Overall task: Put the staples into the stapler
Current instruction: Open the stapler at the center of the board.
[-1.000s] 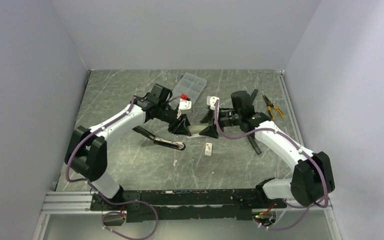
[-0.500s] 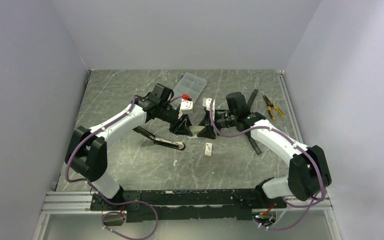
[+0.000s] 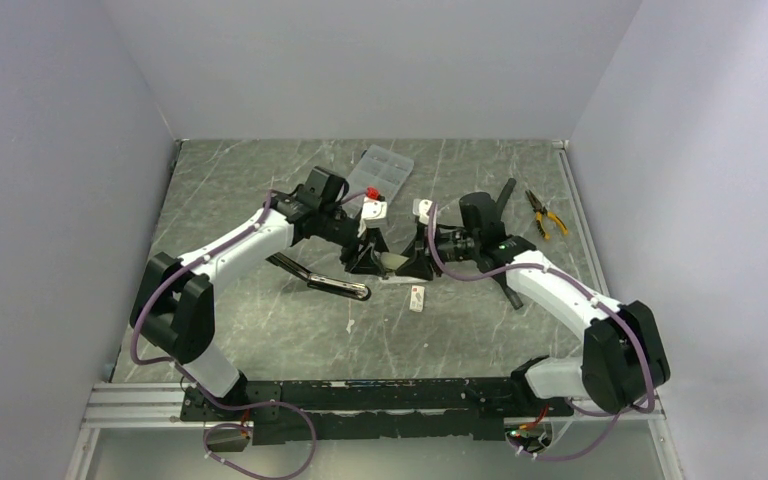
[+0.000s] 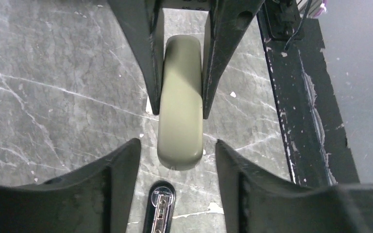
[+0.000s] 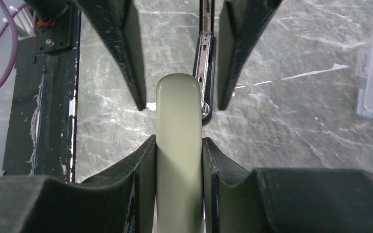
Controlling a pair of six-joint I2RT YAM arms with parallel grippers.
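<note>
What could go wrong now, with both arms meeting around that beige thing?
1. Only the right fingers clamp the beige piece; the left fingers stand open around its free end. If they close off-centre, it might twist or slip out.
2. The stapler's open metal channel lies close by; a careless move could knock it.
3. The small white box sits nearby and could be swept aside.
</note>
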